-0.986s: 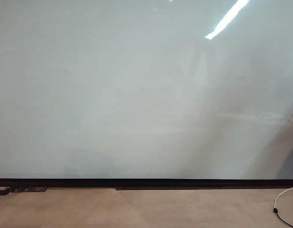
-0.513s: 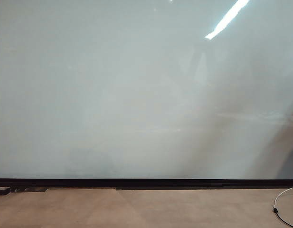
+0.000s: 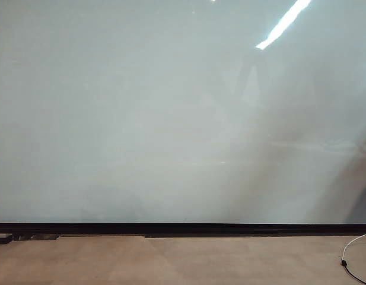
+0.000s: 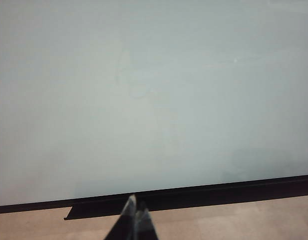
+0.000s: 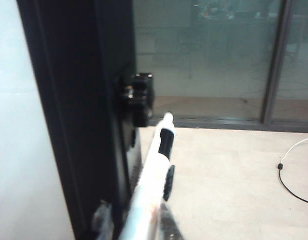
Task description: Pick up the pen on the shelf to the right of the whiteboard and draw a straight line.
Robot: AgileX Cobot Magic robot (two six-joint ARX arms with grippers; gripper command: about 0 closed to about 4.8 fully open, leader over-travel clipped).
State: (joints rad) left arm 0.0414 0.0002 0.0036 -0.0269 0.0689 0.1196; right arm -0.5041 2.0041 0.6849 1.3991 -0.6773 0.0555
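Note:
The whiteboard (image 3: 171,119) fills the exterior view and carries no marks, with a black strip (image 3: 183,228) along its foot. Neither gripper shows there. In the right wrist view the white pen (image 5: 153,185) runs along the whiteboard's black side frame (image 5: 79,125), its tip toward a small black bracket (image 5: 139,97). I cannot tell which part is the shelf. My right gripper (image 5: 135,221) straddles the pen: one finger lies against it, the other, blurred, stands a narrow gap away. My left gripper (image 4: 136,214) is shut and empty, low in front of the whiteboard (image 4: 154,100).
Beige floor (image 3: 183,261) runs below the board. A white cable with a black plug (image 3: 347,256) lies at the right, also in the right wrist view as a cable (image 5: 288,177). A glass wall (image 5: 208,55) stands beyond the frame.

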